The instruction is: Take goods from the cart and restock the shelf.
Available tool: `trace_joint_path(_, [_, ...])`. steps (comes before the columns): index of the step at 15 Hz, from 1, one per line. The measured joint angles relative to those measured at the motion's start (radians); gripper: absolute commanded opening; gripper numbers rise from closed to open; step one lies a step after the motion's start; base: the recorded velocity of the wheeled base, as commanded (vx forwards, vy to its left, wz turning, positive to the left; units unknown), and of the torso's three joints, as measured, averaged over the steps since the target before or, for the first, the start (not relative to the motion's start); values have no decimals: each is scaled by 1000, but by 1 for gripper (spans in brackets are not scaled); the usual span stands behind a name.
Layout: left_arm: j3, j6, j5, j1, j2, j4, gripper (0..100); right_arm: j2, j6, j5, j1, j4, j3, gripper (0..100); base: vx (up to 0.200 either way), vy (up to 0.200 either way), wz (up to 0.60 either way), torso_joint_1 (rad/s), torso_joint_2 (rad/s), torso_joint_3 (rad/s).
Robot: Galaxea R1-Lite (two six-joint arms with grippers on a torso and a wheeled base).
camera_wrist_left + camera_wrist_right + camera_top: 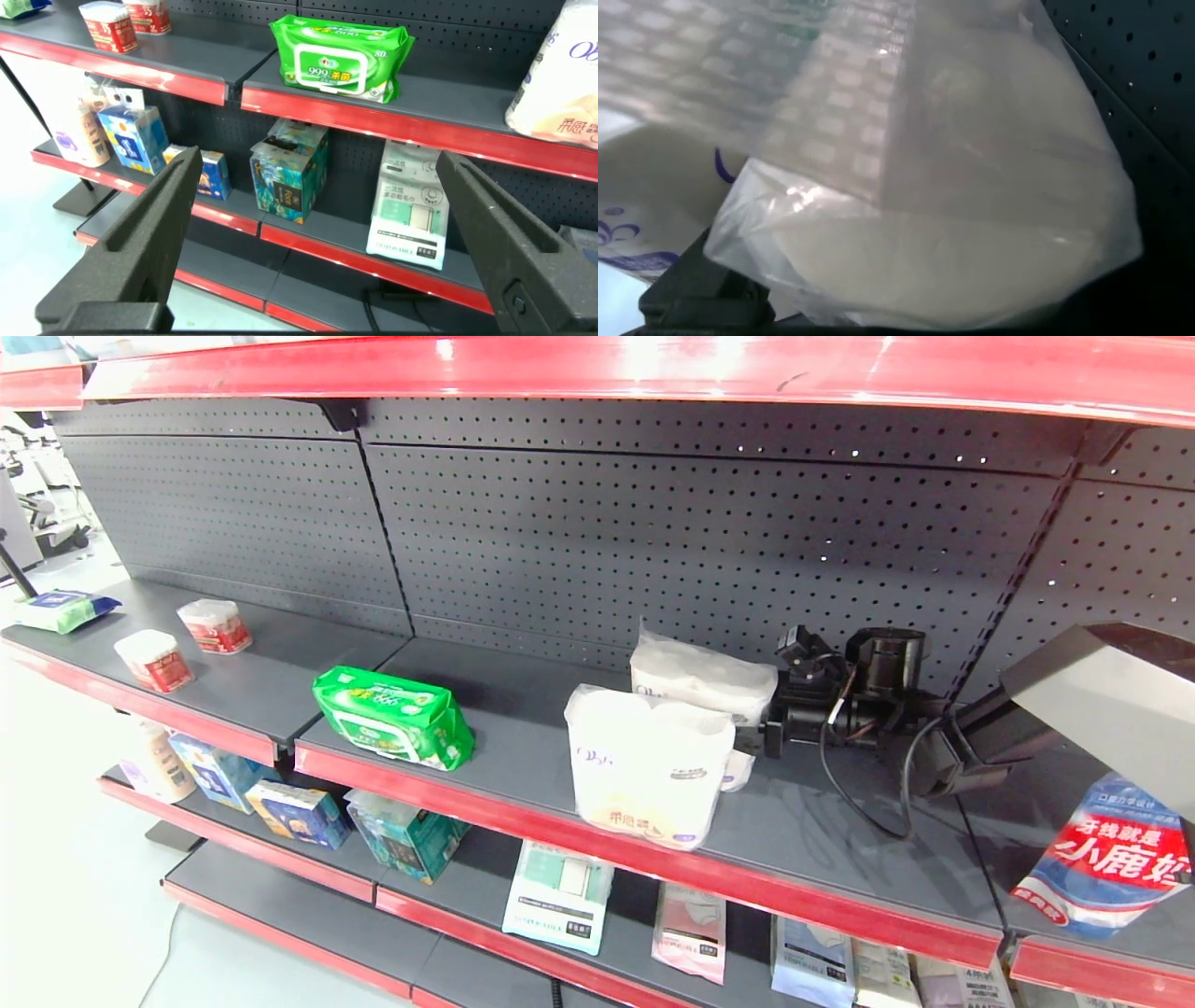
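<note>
Right arm deep on the shelf, at the back pack

The shelf [523, 784] holds the rear tissue pack [702, 678] tucked behind the front tissue pack [644, 765] (probably filling back-to-front). The right gripper [758, 735] is against the rear pack, its hold impossible to tell. The left gripper [318, 159] hangs spread wide and empty.

The grey shelf [280, 681] before me carries a green wet-wipes pack [392, 717] near its red front lip. A front toilet-roll pack [646, 765] stands with a rear toilet-roll pack [702, 678] just behind it. To my left sit a near tub [154, 660] and a far tub [215, 625], and to my right lies a blue-and-red bag [1106, 863].
</note>
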Motion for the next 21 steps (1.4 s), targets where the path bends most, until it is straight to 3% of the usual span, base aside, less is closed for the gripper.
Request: trace_joint_path(21, [0,0,0,0,0,0,100,-67,18,-6,1,3,30,100,0,0,0,0,0,0])
